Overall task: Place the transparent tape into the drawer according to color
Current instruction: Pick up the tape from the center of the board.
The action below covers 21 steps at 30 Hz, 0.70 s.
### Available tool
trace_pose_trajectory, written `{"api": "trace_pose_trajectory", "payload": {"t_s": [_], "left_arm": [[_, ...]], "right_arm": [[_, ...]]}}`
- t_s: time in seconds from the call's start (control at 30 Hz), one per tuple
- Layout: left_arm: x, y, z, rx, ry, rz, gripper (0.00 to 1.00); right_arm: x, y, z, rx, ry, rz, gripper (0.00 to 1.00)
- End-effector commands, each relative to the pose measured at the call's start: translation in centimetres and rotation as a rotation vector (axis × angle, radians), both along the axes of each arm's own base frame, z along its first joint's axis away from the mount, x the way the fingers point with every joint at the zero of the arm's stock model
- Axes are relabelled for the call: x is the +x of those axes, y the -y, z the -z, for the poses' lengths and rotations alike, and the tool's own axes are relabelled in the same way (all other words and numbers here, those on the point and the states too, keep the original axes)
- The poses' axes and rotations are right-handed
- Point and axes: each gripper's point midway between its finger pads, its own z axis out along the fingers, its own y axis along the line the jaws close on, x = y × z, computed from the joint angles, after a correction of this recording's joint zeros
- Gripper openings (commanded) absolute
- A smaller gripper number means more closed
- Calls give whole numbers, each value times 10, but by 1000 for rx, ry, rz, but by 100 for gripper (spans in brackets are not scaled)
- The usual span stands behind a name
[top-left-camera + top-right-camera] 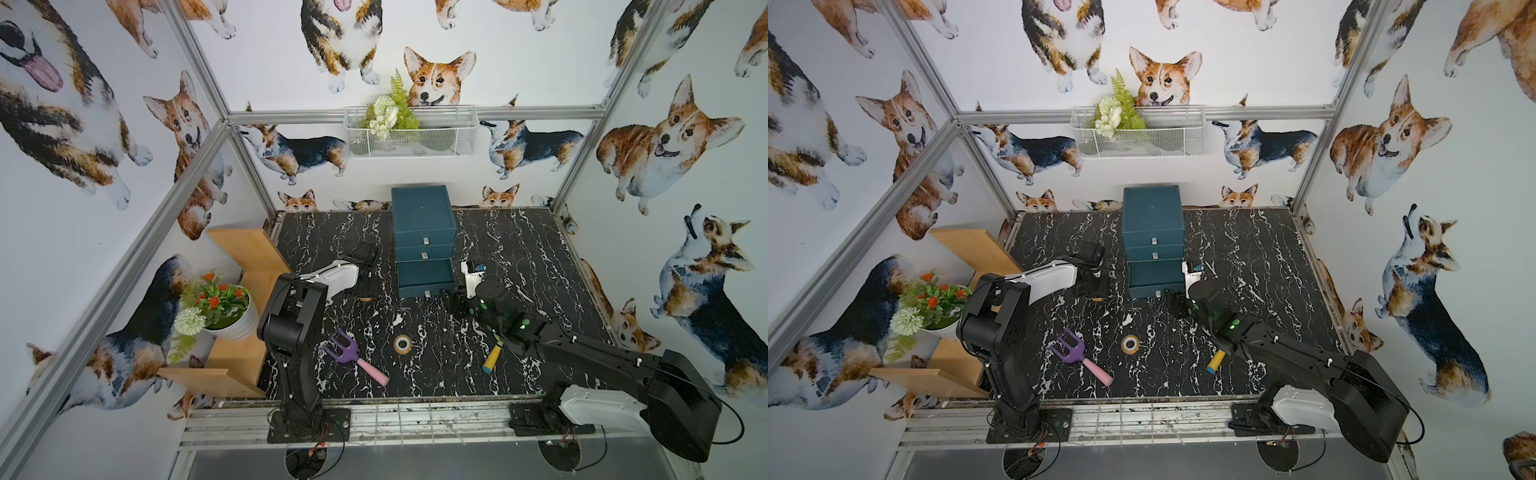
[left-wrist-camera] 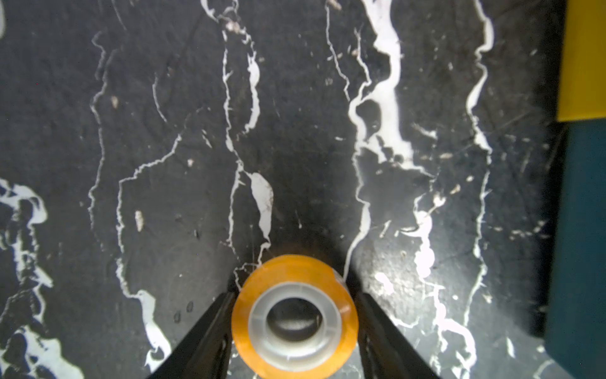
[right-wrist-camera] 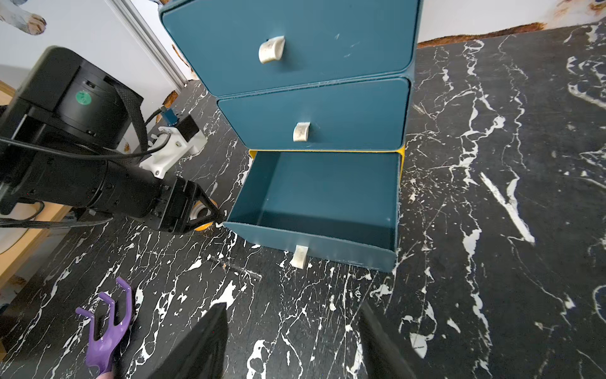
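**Orange roll between your left jaws, beside the open drawer**

You have the orange tape roll [image 2: 295, 269] bracketed by the left gripper [image 2: 295, 293]. The roll is a see-through amber band wound on a white core. It lies flat on the black marbled worktop [image 2: 164, 131] with its hole facing straight up, so its axis stands vertical.

The jaws sit close against its two sides, but you cannot tell whether they are pressing it. The roll is just beside the front corner of the open bottom drawer [image 3: 328, 197] of the teal drawer unit [image 1: 422, 216], on the left arm's side.

A second roll [image 1: 402, 344], brownish-orange with a white core, also lies flat with its hole up. It is mid-worktop, between the purple rake [image 1: 347, 353] and the yellow-handled tool [image 1: 491, 358].

Your right gripper [image 3: 293, 306] hangs in front of the drawer, jaws spread apart over bare worktop.
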Motion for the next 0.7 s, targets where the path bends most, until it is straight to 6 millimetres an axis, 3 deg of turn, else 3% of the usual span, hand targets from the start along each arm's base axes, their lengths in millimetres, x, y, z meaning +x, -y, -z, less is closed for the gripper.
{"api": "trace_pose_trajectory", "payload": {"t_s": [0.0,0.37,0.67], "left_arm": [[-43,-6,17,11,-182,-3,59],[-30,-1,-15,-17,-104,-17,56],[-21,29,-73,-63,16,22,56]], "right_arm": [[4,-2,-9,27,21,11,68],[4,-2,-7,22,14,11,68],[5,-2,-9,24,19,13,68]]}}
